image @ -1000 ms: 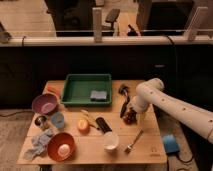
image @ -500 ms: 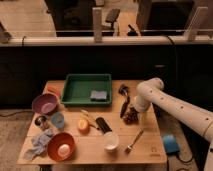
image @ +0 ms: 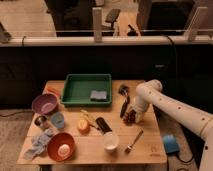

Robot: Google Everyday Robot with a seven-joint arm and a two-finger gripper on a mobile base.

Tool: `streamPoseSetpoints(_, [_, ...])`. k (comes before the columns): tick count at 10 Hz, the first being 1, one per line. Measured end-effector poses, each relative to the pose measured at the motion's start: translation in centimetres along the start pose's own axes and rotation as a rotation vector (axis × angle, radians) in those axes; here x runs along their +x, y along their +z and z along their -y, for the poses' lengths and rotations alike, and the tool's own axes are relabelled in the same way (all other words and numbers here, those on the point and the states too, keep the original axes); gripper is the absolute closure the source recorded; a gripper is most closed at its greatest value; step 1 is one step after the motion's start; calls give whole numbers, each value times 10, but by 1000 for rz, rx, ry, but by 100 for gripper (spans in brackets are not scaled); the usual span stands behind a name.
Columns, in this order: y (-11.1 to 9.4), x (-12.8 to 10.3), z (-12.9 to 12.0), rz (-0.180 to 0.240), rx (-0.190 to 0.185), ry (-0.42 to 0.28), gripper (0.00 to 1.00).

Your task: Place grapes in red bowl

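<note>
The grapes [image: 130, 116] are a small dark red-purple bunch at the right side of the wooden table [image: 85, 150]. My gripper [image: 133, 111] reaches down from the white arm [image: 165, 102] and sits right at the grapes. The red bowl [image: 61, 146] stands at the table's front left, with a pale round object inside it. It is far to the left of the gripper.
A green tray [image: 86, 90] with a blue sponge [image: 98, 95] is at the back. A mauve bowl [image: 44, 104], light blue cup [image: 57, 120], orange [image: 83, 125], white cup [image: 110, 141], fork [image: 132, 142], black brush [image: 123, 102] and a grey-blue cloth [image: 38, 144] lie around.
The arm and gripper have shifted only slightly at the grapes. Nothing else on the table has moved.
</note>
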Motion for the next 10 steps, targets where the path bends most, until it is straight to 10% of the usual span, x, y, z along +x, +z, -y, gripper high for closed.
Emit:
streamPoseSetpoints(3, [1, -3, 0, 15, -1, -13, 98])
streamPoseSetpoints(10, [-22, -4, 0, -7, 33, -31, 100])
